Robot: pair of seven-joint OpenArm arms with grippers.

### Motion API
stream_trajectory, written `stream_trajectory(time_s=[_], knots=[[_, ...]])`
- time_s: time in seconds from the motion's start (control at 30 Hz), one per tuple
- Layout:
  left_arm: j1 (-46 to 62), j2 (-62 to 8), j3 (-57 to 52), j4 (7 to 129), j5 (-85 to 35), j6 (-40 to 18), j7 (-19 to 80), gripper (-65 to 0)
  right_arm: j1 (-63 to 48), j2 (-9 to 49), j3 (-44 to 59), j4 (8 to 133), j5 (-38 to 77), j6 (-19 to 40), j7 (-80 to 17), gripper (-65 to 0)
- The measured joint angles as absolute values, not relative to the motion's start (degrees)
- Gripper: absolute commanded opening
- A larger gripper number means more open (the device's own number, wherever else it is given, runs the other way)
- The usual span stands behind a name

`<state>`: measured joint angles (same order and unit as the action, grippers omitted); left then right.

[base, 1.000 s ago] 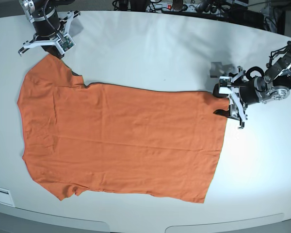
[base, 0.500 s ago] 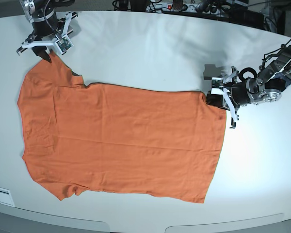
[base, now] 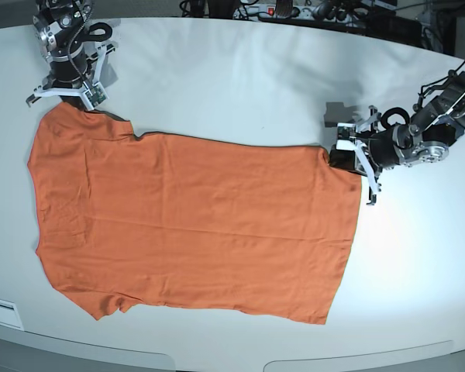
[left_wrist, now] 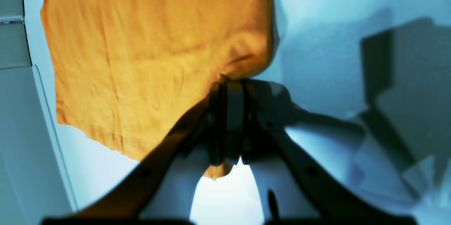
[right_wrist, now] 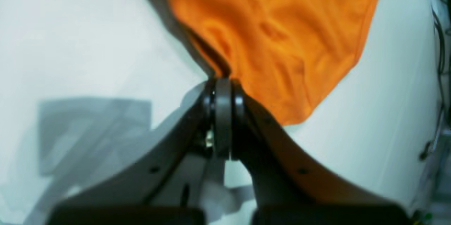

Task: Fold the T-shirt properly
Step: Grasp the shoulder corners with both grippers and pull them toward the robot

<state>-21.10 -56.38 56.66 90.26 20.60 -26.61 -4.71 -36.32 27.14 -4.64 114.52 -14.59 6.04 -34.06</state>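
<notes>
The orange T-shirt [base: 194, 221] lies spread flat on the white table [base: 240, 85], neckline and sleeves at the left, hem at the right. My left gripper [base: 344, 159] is at the hem's far right corner. In the left wrist view it [left_wrist: 230, 86] is shut on that corner of the T-shirt [left_wrist: 148, 49]. My right gripper [base: 68, 103] is at the far sleeve at top left. In the right wrist view it [right_wrist: 222, 82] is shut on the sleeve edge of the T-shirt [right_wrist: 282, 35], and the cloth rises in a small ridge into the jaws.
Cables and power strips [base: 279, 11] lie along the table's back edge. A white label [base: 0, 311] sits at the front left edge. The table's front rim [base: 232, 360] runs just below the shirt's near side.
The left gripper slid left onto the hem corner and closed. The right gripper came down still closed on the far sleeve, and the sleeve tip has pulled in.
</notes>
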Motion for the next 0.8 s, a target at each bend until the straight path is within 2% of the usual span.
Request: stream_trajectory(time_s=[0.13,0.27,0.37,0.53,0.8], knots=[[-20.6,-59.7,57.1,94.3,17.7,-28.1,-3.6,-65.0,-36.5,27.2,-4.7,116.4,-18.0,4.4,-37.8,-65.0],[-19.9,-64.7,57.8,101.0,17.0,-30.2,-2.0,-65.0,-38.7,30.4,-4.8,121.7,-20.9,2.2,-39.4,-65.0],[-19.5,-68.7,58.2,106.4,17.4,-31.2,-1.9,-65.0,-42.5,33.1,-4.7,125.9,-22.8,0.5,-41.7,-65.0],[-19.7,-72.4,58.1,113.1,17.4,-30.9,0.6,-65.0,-49.6,33.6,-4.8,130.3,-24.8,-0.1,-42.7,-65.0],[-19.7,-75.5,58.1,119.8,14.7,-31.0,0.8,-65.0,-61.4,33.6,-4.7,130.6,-29.1,-7.3,-46.2,-65.0]])
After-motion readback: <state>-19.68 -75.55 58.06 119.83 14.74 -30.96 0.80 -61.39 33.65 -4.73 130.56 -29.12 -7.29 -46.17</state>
